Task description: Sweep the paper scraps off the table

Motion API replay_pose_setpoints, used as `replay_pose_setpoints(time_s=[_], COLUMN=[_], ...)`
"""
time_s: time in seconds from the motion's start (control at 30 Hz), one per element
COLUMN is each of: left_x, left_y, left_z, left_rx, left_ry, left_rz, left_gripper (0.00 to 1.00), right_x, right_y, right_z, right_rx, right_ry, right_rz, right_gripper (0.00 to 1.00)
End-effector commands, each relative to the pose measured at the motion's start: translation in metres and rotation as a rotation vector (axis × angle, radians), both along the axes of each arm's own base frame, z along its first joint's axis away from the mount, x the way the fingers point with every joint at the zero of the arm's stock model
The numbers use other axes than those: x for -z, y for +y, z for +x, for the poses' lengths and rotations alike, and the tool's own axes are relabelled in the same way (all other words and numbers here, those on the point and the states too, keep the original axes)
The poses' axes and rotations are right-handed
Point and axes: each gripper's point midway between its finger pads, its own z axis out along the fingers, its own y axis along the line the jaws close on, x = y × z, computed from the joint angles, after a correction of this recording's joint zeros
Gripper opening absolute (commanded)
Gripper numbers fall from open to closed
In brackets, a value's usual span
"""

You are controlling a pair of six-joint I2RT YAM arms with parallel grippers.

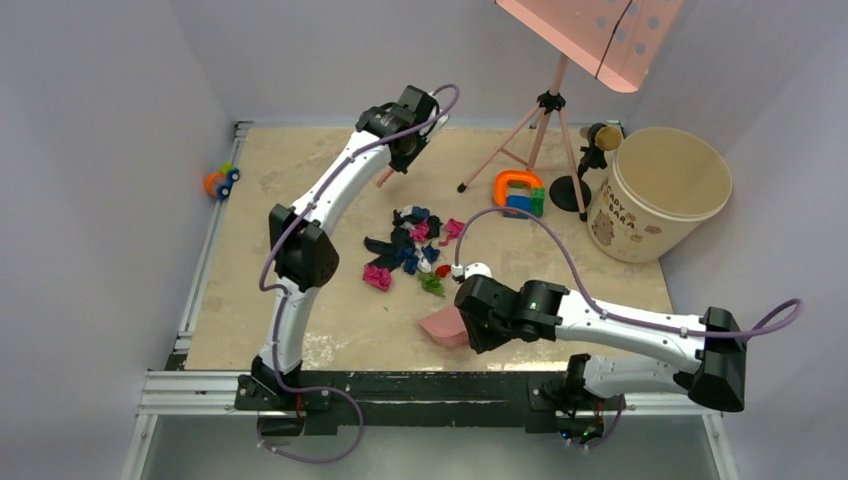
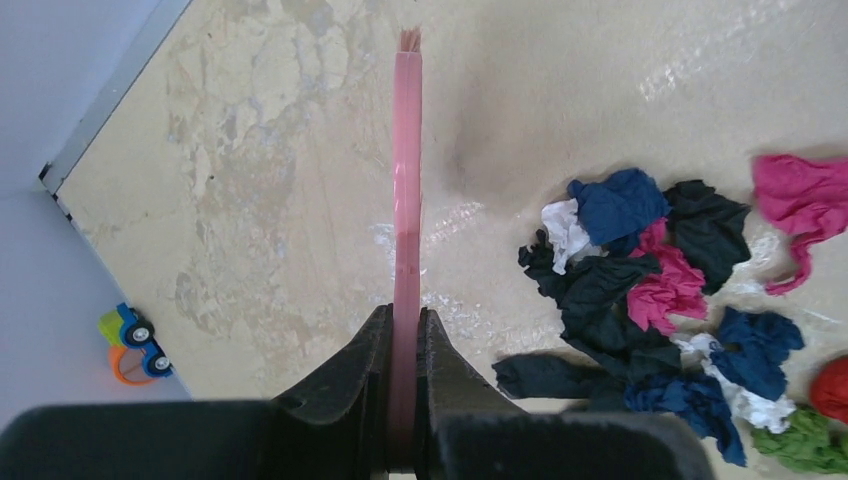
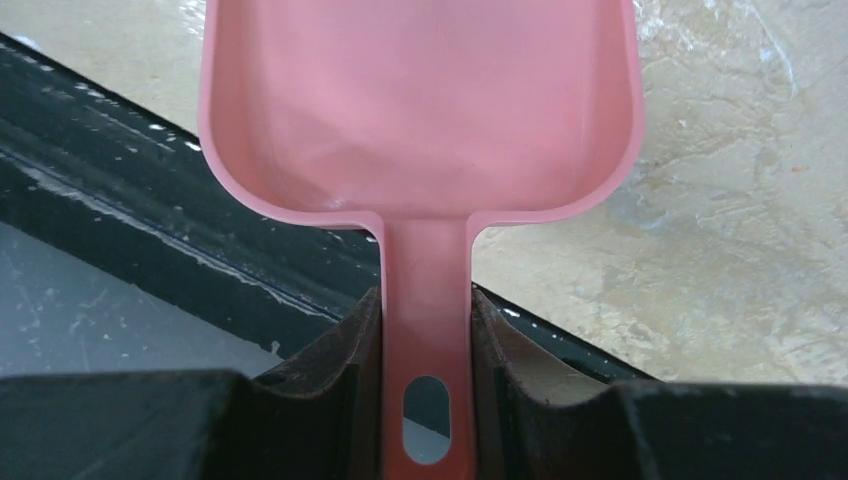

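My left end effector (image 2: 405, 320) is clenched on a thin pink brush (image 2: 406, 170), held beyond the pile at its 11 o'clock so, I judge, the bristles can drag toward me, while my right end effector (image 3: 425, 305) grips the pink dustpan (image 3: 420, 110) by its handle at 5 o'clock, ready to catch. The paper scraps (image 1: 412, 250) lie heaped between both tools on the desk (image 1: 240, 300). The cream tub (image 1: 625, 225) at 2 o'clock carries dark lettering, too small to read.

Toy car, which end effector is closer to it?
Left. The left end effector is at the table's far side, right of the toy car. The right end effector, holding the dustpan, is farther right, near the front edge.
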Motion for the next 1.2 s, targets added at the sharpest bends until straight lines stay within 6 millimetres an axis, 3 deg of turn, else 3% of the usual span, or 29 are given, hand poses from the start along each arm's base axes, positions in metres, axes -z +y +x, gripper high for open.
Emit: replay_pose_setpoints(time_s=[0.0, 0.13, 0.33, 0.63, 0.77, 0.93, 1.17], left_x=[-0.003, 0.014, 0.024, 0.038, 0.037, 0.024, 0.001], left_y=[0.004, -0.003, -0.022, -0.035, -0.034, -0.034, -0.028], left_z=[0.006, -0.021, -0.067, -0.126, -0.150, -0.164, -0.176], left_rx=[0.070, 0.130, 0.228, 0.322, 0.327, 0.280, 0.237], left_ry=[-0.008, 0.121, 0.272, 0.528, 0.582, 0.585, 0.543], left_rz=[0.074, 0.044, -0.026, -0.089, -0.078, -0.140, -0.195], left_gripper=[0.00, 0.00, 0.00, 0.00, 0.00, 0.00, 0.00], right_x=[0.018, 0.035, 0.051, 0.048, 0.047, 0.041, 0.043], right_y=[0.003, 0.015, 0.027, 0.053, 0.060, 0.064, 0.064], right_z=[0.007, 0.022, 0.051, 0.077, 0.089, 0.104, 0.106], right_rx=[0.070, 0.096, 0.109, 0.087, 0.095, 0.099, 0.107], right_ry=[-0.020, -0.069, -0.175, -0.263, -0.263, -0.287, -0.289], right_rz=[-0.031, -0.060, -0.135, -0.125, -0.102, -0.083, -0.088], right_gripper=[0.00, 0.00, 0.00, 0.00, 0.00, 0.00, 0.00])
